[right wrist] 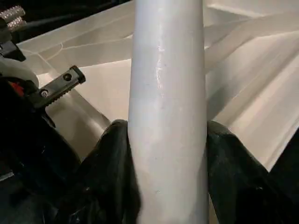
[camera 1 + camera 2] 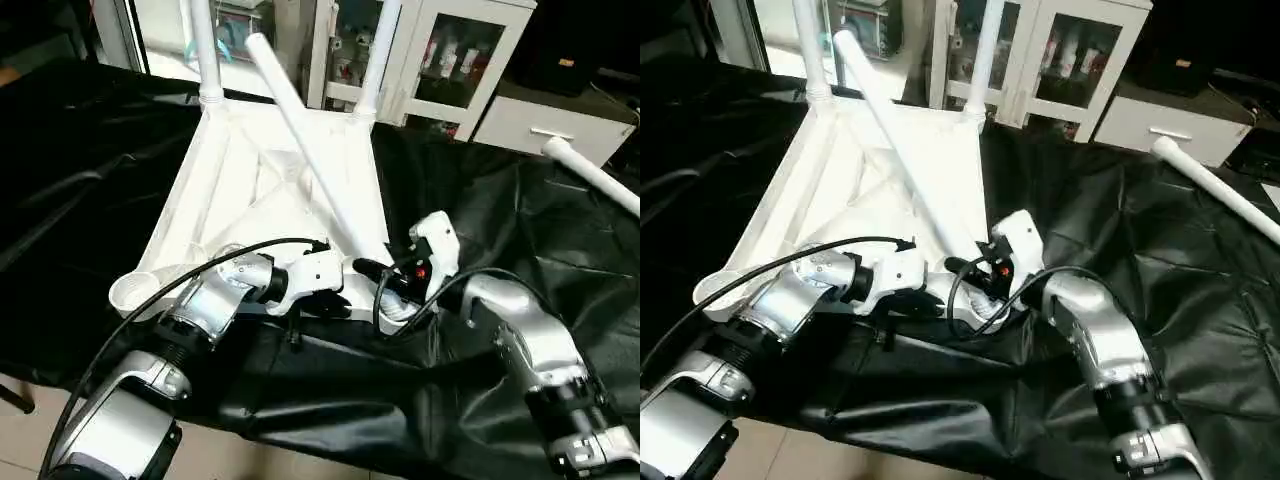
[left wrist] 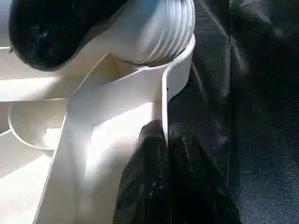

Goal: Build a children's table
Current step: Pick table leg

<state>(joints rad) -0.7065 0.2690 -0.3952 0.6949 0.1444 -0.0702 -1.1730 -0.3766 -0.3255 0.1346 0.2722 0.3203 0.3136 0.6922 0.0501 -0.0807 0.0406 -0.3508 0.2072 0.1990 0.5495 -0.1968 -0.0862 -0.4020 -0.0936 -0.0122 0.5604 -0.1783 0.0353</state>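
The white tabletop [image 2: 215, 180] lies upside down on a black cloth, its ribbed underside facing up. Two legs [image 2: 205, 50] [image 2: 378, 60] stand upright in its far corner sockets. A third leg [image 2: 300, 130] slants up from the near right corner, where its ribbed end [image 3: 159, 32] sits in the socket. My right gripper [image 2: 375, 275] is shut on this leg just above the socket, and a black finger [image 1: 112, 158] shows on each side of the tube [image 1: 168, 93]. My left gripper [image 3: 164, 135] is shut on the tabletop's thin rim wall [image 3: 164, 93] beside that corner.
A fourth leg [image 2: 590, 170] lies loose on the cloth at the far right. The near left corner socket [image 2: 135, 290] holds nothing. Behind the table stand a glass-door cabinet [image 2: 450, 50] and a white drawer unit [image 2: 550, 120]. The cloth's near edge hangs over the table front.
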